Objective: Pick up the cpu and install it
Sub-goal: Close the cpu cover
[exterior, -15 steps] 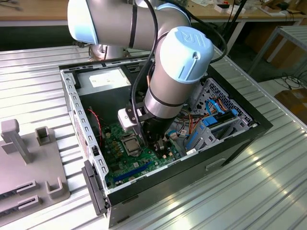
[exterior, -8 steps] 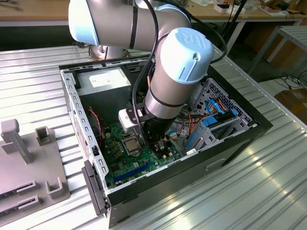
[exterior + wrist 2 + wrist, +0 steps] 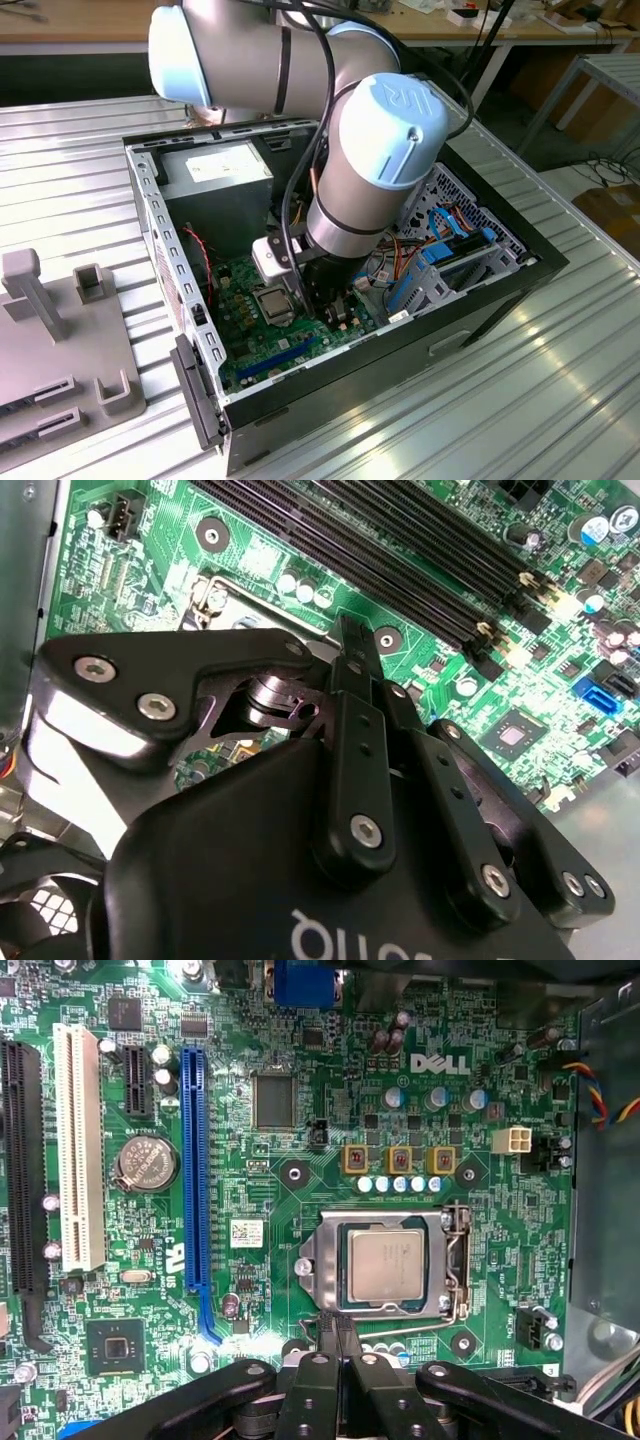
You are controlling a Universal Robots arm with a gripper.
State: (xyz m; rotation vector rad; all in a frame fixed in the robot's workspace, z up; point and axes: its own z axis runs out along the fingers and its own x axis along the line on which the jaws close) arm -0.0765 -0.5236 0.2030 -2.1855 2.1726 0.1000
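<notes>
cpu (image 3: 387,1267) — small flat square chip, silver-grey metal top, faint print on it. In the first wrist view it lies flat and level inside the socket frame (image 3: 385,1263) on the green motherboard (image 3: 300,1140), edges square to the frame, metal load plate around its rim, thin lever (image 3: 462,1260) running along one side. In the exterior view the cpu (image 3: 274,303) shows as a pale square on the board inside the open computer case (image 3: 500,290) — seated, nothing gripping it.
</notes>
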